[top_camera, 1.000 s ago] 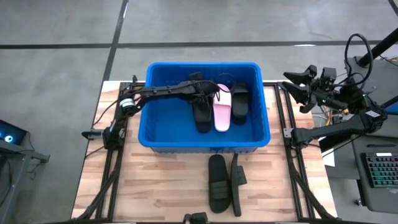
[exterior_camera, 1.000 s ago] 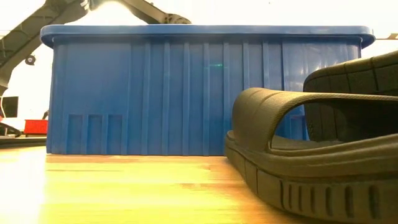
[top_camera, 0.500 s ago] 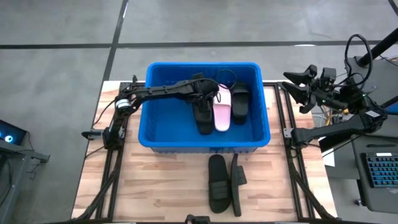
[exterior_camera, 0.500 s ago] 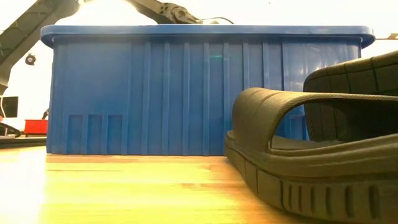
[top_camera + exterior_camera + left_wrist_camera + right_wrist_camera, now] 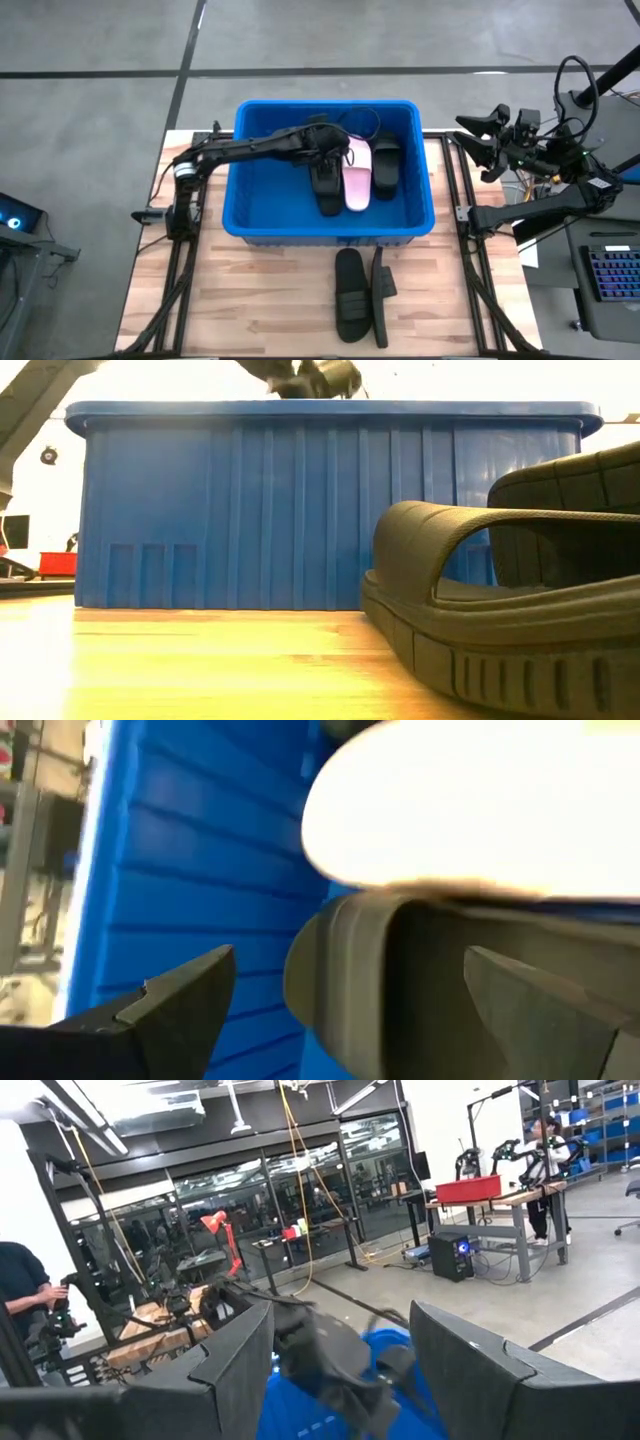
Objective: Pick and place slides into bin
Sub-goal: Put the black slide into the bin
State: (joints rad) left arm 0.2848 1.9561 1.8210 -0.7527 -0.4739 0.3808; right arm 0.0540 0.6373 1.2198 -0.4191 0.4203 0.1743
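Note:
The blue bin (image 5: 250, 200) stands at the table's far middle. In it a black slide (image 5: 325, 185), a pale pink slide (image 5: 357, 175) and another black slide (image 5: 386, 163) lie side by side on its floor. My left gripper (image 5: 328, 150) is open over the far end of the first black slide. In the left wrist view (image 5: 350, 955) its fingers stand on either side of that slide's end (image 5: 340, 995), and I see no touch. Two more black slides lie on the table before the bin, one flat (image 5: 350, 295), one on its edge (image 5: 380, 295). My right gripper (image 5: 472, 140) is open and empty off the table's right side.
In the low view the flat slide (image 5: 480, 620) fills the near right, before the bin's ribbed wall (image 5: 300, 510). Bare wood lies left of the two slides (image 5: 250, 290). Black frame rails run along both table sides. The right wrist view shows a workshop with people far off.
My left gripper has gone up over the bin: in the low view its wrist now shows above the bin's rim, where only the arm showed before. The slides in the bin and on the table have stayed where they were.

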